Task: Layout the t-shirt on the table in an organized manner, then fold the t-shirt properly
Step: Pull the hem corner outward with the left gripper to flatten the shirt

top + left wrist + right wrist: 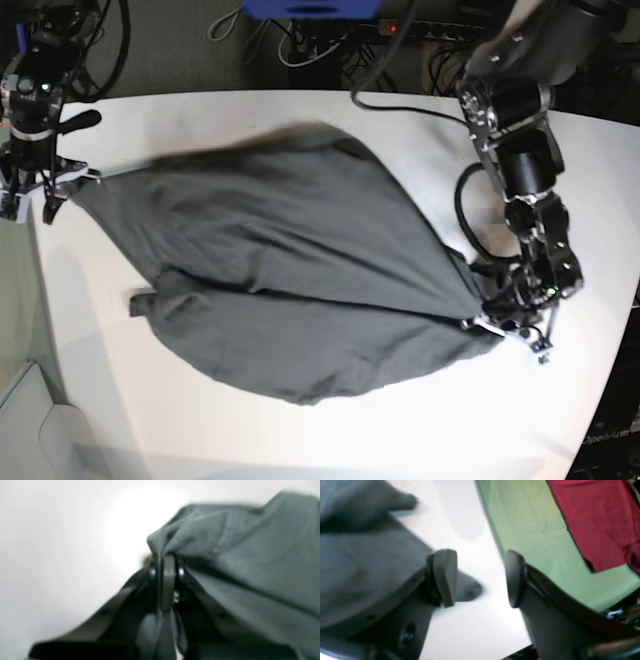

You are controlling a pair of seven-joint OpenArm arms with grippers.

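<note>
Left wrist: left gripper (168, 562) pinches a bunched edge of the t-shirt (245, 562).
Right wrist: right gripper (480, 578) jaws spread, nothing between them, shirt beside one finger.
Base: shirt lies spread across the table (300, 430), stretched between both arms.

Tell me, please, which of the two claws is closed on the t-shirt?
The left claw: it is shut on a bunched corner of the t-shirt. The right claw stands open, with nothing between its fingers.

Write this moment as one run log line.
left gripper: shut on dark grey cotton t-shirt | right gripper: open | shirt bunched
</note>
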